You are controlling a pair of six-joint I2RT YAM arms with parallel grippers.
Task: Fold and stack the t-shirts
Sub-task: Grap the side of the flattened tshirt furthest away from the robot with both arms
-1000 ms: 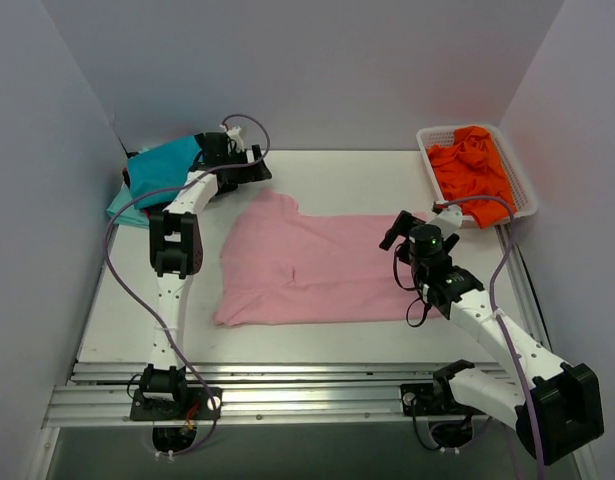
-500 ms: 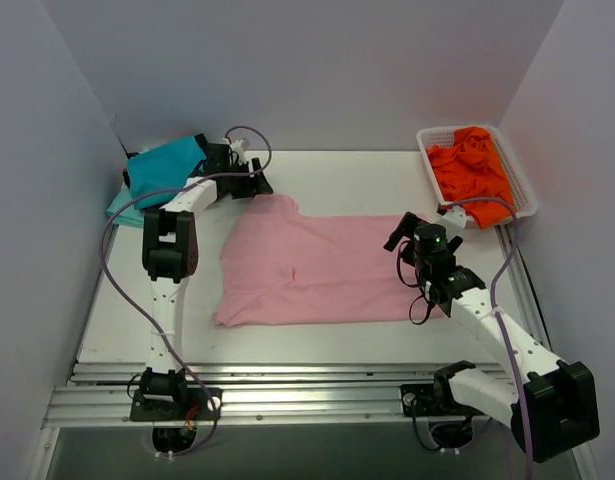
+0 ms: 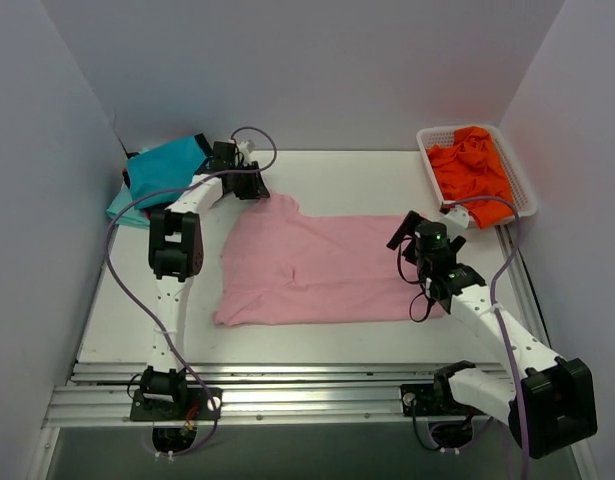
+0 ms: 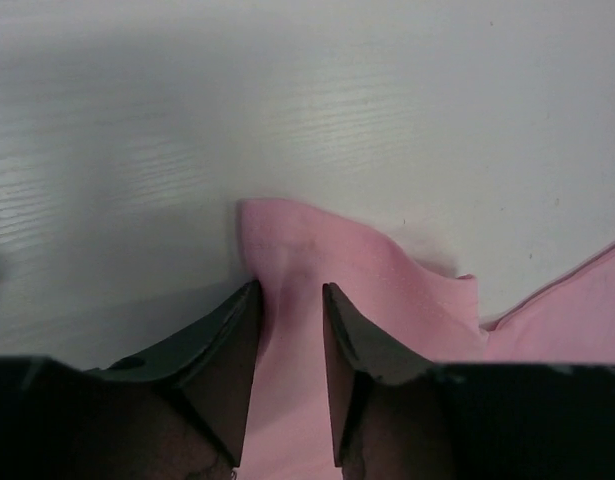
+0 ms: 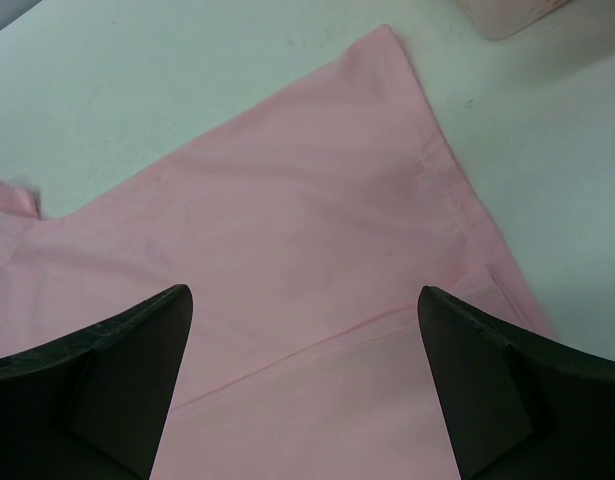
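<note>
The pink t-shirt [image 3: 307, 270] lay flat mid-table, the left gripper [image 4: 290, 290] sat half open around its far corner, grip unclear, and the right gripper [image 5: 304, 295] hung wide open and empty above it, so folding looked just begun, needing firm pinches next.

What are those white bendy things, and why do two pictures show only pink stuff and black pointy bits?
Those are two robot arms on a table. One camera looks down from above; a small one rides on each wrist, so the black points are that arm's own fingers. A pink shirt lies flat in the middle, a teal shirt at the far left, an orange shirt in a white basket. The left fingers sit either side of the pink sleeve; whether they pinch it is unclear. The right fingers are open above the shirt, holding nothing.
</note>
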